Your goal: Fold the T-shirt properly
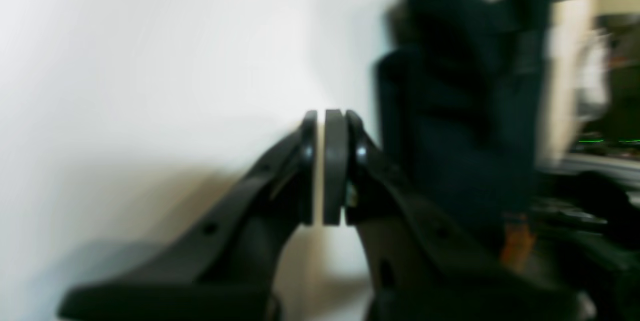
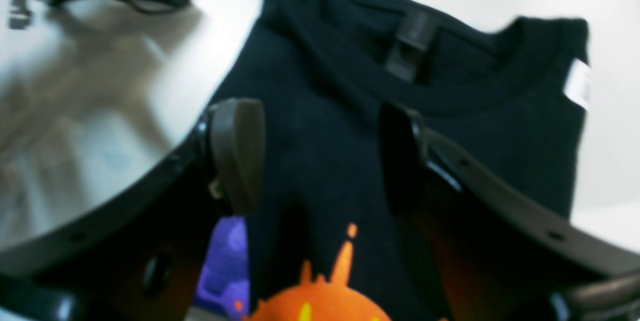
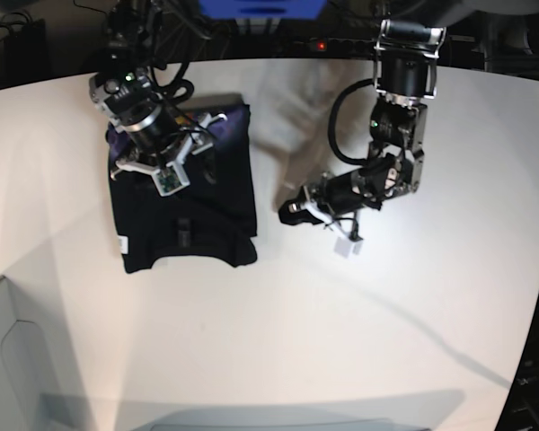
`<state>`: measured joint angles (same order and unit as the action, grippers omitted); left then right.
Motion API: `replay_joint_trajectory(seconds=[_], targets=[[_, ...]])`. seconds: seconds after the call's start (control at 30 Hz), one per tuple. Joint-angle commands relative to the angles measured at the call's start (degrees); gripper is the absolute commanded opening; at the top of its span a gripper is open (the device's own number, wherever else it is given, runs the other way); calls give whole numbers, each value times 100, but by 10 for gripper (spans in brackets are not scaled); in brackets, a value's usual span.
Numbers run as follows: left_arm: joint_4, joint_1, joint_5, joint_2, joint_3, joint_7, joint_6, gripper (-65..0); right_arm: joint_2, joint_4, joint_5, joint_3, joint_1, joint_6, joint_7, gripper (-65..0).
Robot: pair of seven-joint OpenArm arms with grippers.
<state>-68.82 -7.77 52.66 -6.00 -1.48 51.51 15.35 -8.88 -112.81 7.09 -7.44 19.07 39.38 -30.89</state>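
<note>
The black T-shirt [image 3: 198,211] lies folded into a compact rectangle on the left of the white table. In the right wrist view the T-shirt [image 2: 500,126] shows its collar, a white tag [image 2: 577,83] and an orange and purple print [image 2: 320,301]. My right gripper [image 2: 320,156] hovers open high over the cloth below the collar, nothing between its fingers; from the base view it [image 3: 175,157] is over the shirt's far half. My left gripper [image 1: 327,166] is shut on nothing, off the shirt's right edge [image 3: 289,213]. The left wrist view is blurred; a dark mass [image 1: 465,111] fills its right.
The white table [image 3: 341,314] stretches wide in front and to the right of the shirt. A pale grey box edge [image 3: 4,359] stands at the front left corner. Cables and dark equipment [image 3: 251,22] line the far edge.
</note>
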Motion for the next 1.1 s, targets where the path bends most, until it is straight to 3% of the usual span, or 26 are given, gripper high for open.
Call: replay_joint_trajectory(seconds=[0.0, 0.1, 0.33, 0.5, 0.73, 0.97, 1.07], targets=[[99, -124, 197, -20, -6, -47, 34, -622, -12, -108, -107, 63, -4, 62, 122, -281], [495, -265, 461, -11, 29, -91, -1, -612, -12, -99, -107, 195, 75, 62, 105, -281], [618, -300, 514, 77, -6, -56, 7, -455, -12, -46, -72, 274, 234, 62, 122, -281], [-402, -98, 514, 33, -77, -38, -1, -452, -12, -46, -98, -298, 234, 62, 122, -281], [-1202, 113, 514, -55, -789, -30, -1, -452, -12, 68, -107, -1133, 234, 62, 122, -281], [-1764, 606, 514, -582, -1466, -30, -1, -451, -12, 807, -98, -1229, 242, 62, 131, -283], [-2204, 984, 514, -829, -1976, -30, -10, -451, -12, 490, -116, -1344, 251, 62, 131, -283]])
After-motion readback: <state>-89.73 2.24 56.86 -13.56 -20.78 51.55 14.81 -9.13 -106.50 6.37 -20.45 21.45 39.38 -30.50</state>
